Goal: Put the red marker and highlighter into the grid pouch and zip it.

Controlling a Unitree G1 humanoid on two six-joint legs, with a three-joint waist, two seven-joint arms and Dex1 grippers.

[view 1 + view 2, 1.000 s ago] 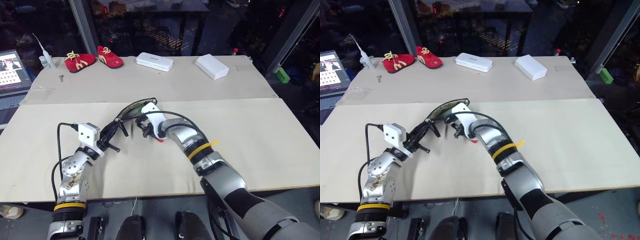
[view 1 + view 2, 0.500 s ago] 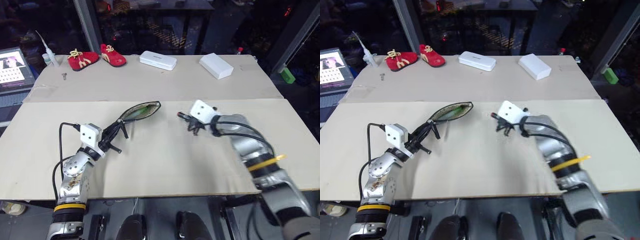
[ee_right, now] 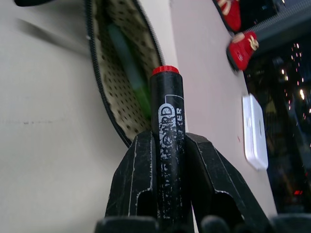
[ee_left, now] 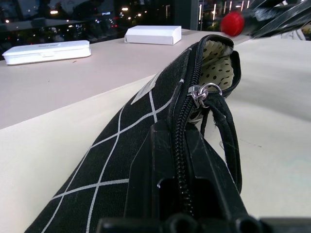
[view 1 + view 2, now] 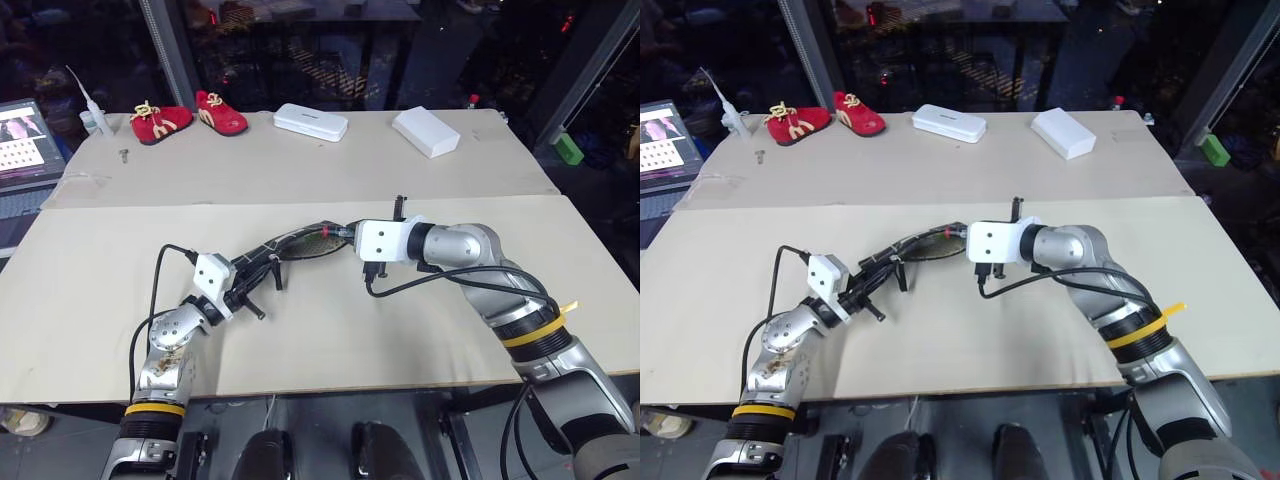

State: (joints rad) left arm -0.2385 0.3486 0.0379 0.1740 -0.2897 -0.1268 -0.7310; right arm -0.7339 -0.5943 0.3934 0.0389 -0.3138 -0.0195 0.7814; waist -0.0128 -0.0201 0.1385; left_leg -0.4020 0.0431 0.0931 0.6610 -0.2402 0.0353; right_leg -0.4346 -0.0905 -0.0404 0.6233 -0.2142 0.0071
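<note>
The grid pouch (image 5: 300,243) is held up above the cream table, black with white lines, its mouth open towards the right. My left gripper (image 5: 260,284) is shut on the pouch's near end, along the zipper (image 4: 201,92). My right gripper (image 5: 347,234) is shut on the red marker (image 3: 166,121), a black barrel whose red end (image 5: 328,231) sits right at the pouch's open mouth. In the right wrist view the green highlighter (image 3: 129,68) lies inside the pouch against the dotted lining.
At the far edge of the table are a pair of red shoes (image 5: 165,120) and two white cases (image 5: 310,122) (image 5: 425,131). A laptop (image 5: 25,135) stands at far left. A small green block (image 5: 566,148) sits beyond the table at right.
My right gripper swung out to the right, rolled over, and came back so the marker's red end points into the pouch mouth. My left gripper shifted right with the pouch.
</note>
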